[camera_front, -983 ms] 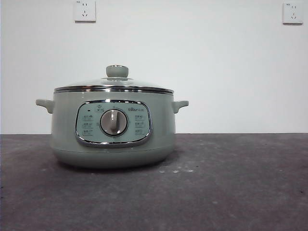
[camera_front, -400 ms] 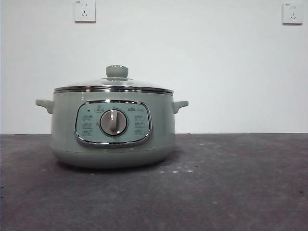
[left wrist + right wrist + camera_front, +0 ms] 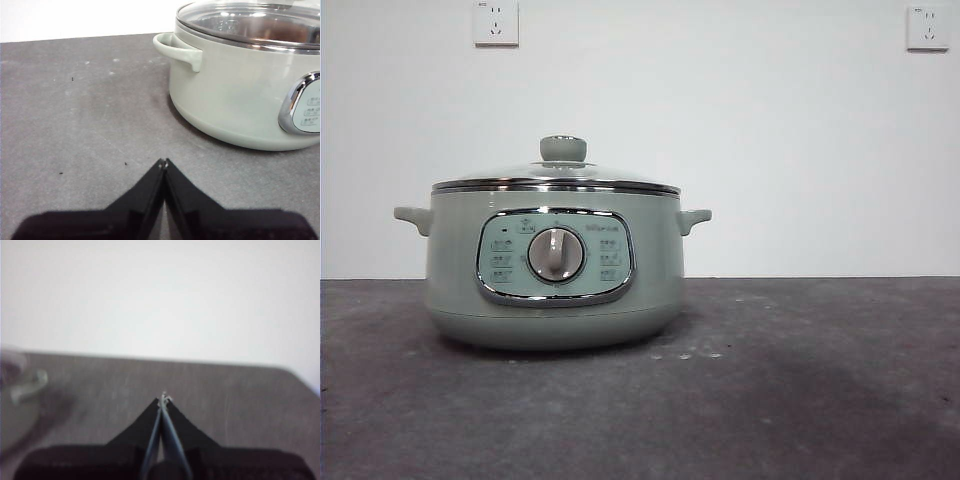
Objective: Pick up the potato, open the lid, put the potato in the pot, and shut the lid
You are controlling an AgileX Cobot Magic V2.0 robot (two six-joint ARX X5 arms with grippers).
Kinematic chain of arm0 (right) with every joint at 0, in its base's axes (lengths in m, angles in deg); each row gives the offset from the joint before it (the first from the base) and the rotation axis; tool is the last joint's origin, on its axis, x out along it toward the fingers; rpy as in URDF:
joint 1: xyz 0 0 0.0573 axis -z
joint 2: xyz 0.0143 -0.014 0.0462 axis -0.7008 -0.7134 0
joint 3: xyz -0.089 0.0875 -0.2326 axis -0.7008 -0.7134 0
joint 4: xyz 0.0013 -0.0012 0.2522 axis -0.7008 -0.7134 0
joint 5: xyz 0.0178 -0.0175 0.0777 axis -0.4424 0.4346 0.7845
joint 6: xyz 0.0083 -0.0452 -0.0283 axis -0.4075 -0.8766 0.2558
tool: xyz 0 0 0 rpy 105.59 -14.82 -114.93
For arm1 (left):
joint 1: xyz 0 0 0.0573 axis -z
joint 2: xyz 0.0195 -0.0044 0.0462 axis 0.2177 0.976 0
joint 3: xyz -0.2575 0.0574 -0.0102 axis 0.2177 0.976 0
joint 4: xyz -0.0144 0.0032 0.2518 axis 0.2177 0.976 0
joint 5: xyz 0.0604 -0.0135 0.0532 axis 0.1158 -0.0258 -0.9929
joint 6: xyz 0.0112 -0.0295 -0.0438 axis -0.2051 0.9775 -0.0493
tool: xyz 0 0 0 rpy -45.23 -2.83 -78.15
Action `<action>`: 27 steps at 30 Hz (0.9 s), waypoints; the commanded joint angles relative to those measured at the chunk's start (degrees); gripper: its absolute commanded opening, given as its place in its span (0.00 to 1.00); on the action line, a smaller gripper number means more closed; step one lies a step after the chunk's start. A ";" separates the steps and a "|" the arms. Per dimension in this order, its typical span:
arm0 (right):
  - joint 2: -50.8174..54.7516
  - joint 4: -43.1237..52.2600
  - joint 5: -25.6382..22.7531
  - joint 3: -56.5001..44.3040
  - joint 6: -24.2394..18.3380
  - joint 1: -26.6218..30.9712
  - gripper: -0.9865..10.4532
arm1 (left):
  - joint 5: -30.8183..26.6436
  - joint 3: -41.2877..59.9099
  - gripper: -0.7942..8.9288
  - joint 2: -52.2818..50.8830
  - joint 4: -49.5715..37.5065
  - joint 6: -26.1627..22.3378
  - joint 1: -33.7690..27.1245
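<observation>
1. Front view: nothing is seen changed across the last second; the pot [image 3: 554,265] sits left of centre, the lid [image 3: 558,178] on it.
2. The potato is unseen; the task is judged done or unstarted.
3. The left hand [image 3: 163,162] and right hand [image 3: 163,399] are closed empty above the worktop [image 3: 800,400].

We are holding our left gripper [image 3: 164,162] low over the tabletop, its two black jaws pressed together so the tips are meeting in a single point with nothing between them. We are moving our right gripper [image 3: 163,399], jaws closed tip to tip and carrying nothing, though its wrist view is blurred. Neither arm is showing in the front view.
</observation>
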 commanded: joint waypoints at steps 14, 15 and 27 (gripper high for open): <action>3.65 0.04 0.04 -14.27 1.42 -0.04 0.09 | -0.15 0.50 0.08 0.00 -0.46 0.33 0.11; 3.65 0.07 0.26 -14.27 1.84 -0.07 0.09 | -0.13 0.50 0.08 0.00 -0.46 0.33 0.11; 3.54 0.02 -0.46 -14.27 1.75 -0.07 0.09 | -0.15 0.50 0.08 0.00 -0.46 0.33 0.11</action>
